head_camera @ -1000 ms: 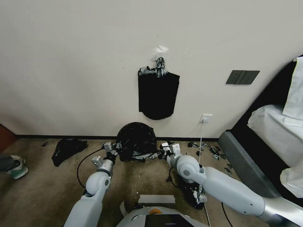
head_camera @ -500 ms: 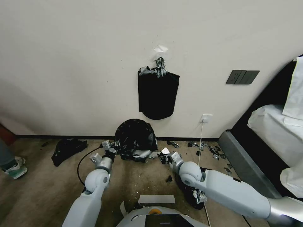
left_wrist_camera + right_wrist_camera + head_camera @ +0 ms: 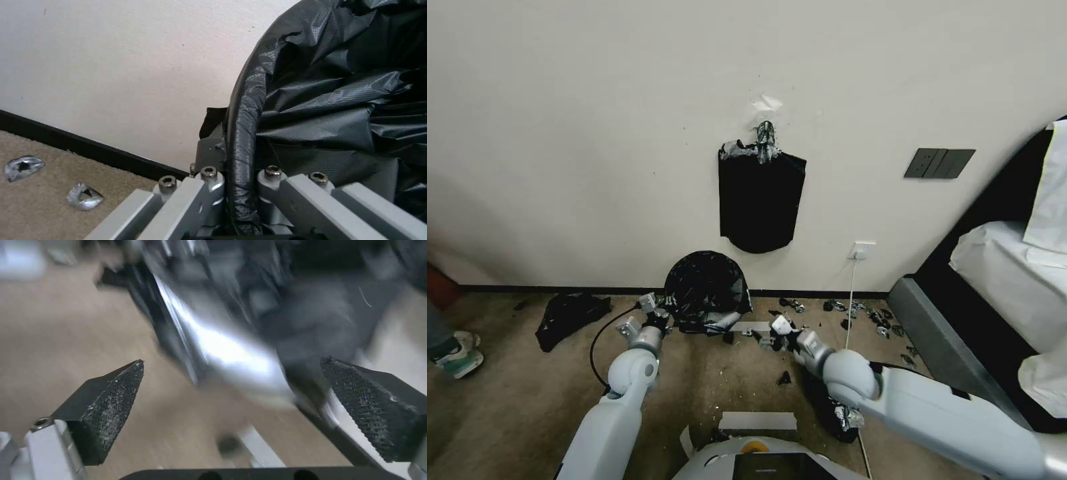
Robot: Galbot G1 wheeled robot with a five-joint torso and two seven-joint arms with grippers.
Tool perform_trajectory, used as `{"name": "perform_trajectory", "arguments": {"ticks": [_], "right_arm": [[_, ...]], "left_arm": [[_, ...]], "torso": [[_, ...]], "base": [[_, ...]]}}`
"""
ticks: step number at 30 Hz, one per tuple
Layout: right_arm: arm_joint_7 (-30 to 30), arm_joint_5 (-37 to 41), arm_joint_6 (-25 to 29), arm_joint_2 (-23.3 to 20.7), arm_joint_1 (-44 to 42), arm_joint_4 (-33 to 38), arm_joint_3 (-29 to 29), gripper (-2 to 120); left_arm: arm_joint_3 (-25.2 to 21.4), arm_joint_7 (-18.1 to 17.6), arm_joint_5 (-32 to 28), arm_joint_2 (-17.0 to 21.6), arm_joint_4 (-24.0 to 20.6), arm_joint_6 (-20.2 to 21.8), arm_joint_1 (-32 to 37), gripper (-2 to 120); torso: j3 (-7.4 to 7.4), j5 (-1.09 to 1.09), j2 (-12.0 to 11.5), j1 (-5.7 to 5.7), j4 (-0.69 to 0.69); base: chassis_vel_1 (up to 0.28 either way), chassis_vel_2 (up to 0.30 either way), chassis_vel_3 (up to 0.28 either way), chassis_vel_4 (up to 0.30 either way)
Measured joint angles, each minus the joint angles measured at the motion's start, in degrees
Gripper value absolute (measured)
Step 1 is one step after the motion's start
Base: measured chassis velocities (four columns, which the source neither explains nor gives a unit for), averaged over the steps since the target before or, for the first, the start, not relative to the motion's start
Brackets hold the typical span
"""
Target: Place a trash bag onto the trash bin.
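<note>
Jaws of left gripper [image 3: 240,200] clamped on thin glossy black plastic trash bag [image 3: 707,287] at its rolled rim, draped over the floor-standing bin by the wall. Right gripper [image 3: 240,406] nearby, jaws apart, empty. Bagging looks nearly done; right side unsecured.

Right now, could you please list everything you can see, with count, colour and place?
trash bag: one, glossy black, over the bin at the wall's foot
bundle of bags: one, black, hanging on the wall
plastic heap: one, black, floor to the left
second plastic heap: one, black with silver, floor under the right arm
silver scraps: several, floor at right
wall socket: one, white
switch panel: one, dark grey
shoe: one, a person's, far left
left tool: shut on the bag's rolled rim
right tool: open, beside the bag
</note>
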Motion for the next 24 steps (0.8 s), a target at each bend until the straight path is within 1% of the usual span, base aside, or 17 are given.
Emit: {"name": "perform_trajectory", "arguments": {"ticks": [2,3,6,7,10,12,15,16,19,20,23,24], "right_arm": [[2.0,2.5,-1.2,2.9,2.8,-0.5,-2.0,100],[2.0,2.5,-1.2,2.9,2.8,-0.5,-2.0,100],[3.9,4.7,-3.3,6.3,5.7,-1.3,-4.3,100],[3.9,4.7,-3.3,6.3,5.7,-1.3,-4.3,100],[5.0,4.8,-3.8,8.2,7.0,-3.5,-6.0,100],[5.2,4.8,-4.0,8.5,7.2,-3.9,-6.3,99],[5.8,4.8,-4.4,9.2,7.5,-5.2,-6.8,91],[5.8,4.8,-4.4,9.2,7.5,-5.2,-6.8,91],[6.3,4.8,-4.4,9.5,7.6,-5.7,-6.9,78],[6.3,4.8,-4.4,9.5,7.6,-5.7,-6.9,78],[6.3,4.7,-4.4,9.2,7.3,-5.8,-6.9,65],[6.3,4.7,-4.4,9.2,7.3,-5.8,-6.9,65]], "left_arm": [[0.0,0.0,0.1,-0.1,-0.2,0.0,0.4,1],[0.0,0.0,0.1,-0.1,-0.2,0.0,0.4,1],[0.0,0.0,0.3,-0.1,-0.6,0.0,1.1,1],[0.0,0.0,0.3,-0.1,-0.6,0.0,1.1,1],[-0.1,0.0,0.3,-0.2,-1.2,0.0,1.4,1],[-0.1,0.0,0.3,-0.2,-1.3,0.0,1.5,1],[-0.1,0.1,0.3,-0.3,-1.5,0.0,1.5,1],[-0.1,0.1,0.3,-0.3,-1.5,0.0,1.5,1],[0.2,0.1,0.3,-0.4,-1.6,0.0,1.5,1],[0.2,0.1,0.3,-0.4,-1.6,0.0,1.5,1],[0.7,0.2,0.4,-0.6,-1.6,0.0,1.1,1],[0.7,0.2,0.4,-0.6,-1.6,0.0,1.1,1]], "torso": [[0.00,0.02,0.0,0.00,0.02],[0.00,0.02,0.0,0.00,0.02],[0.00,0.00,0.0,0.00,0.00],[0.00,0.00,0.0,0.00,0.00],[0.01,0.00,0.0,0.00,-0.01],[0.01,0.00,0.0,0.00,-0.01],[0.00,0.00,0.0,0.00,-0.02],[0.00,0.00,0.0,0.00,-0.02],[0.01,0.00,0.0,0.00,-0.01],[0.01,0.00,0.0,0.00,-0.01],[0.00,0.00,0.0,0.00,-0.02],[0.00,0.00,0.0,0.00,-0.02]], "base": [[0.000,0.000,0.000,0.000],[0.000,0.000,0.000,0.000],[0.000,0.000,0.000,0.000],[0.000,0.000,0.000,0.000],[0.000,0.000,0.000,0.000],[0.000,0.000,0.000,0.000],[0.000,0.000,0.000,0.000],[0.000,0.000,0.000,0.000],[0.000,0.000,0.000,0.000],[0.000,0.000,0.000,0.000],[0.000,0.000,0.000,0.000],[0.000,0.000,0.000,0.000]]}}
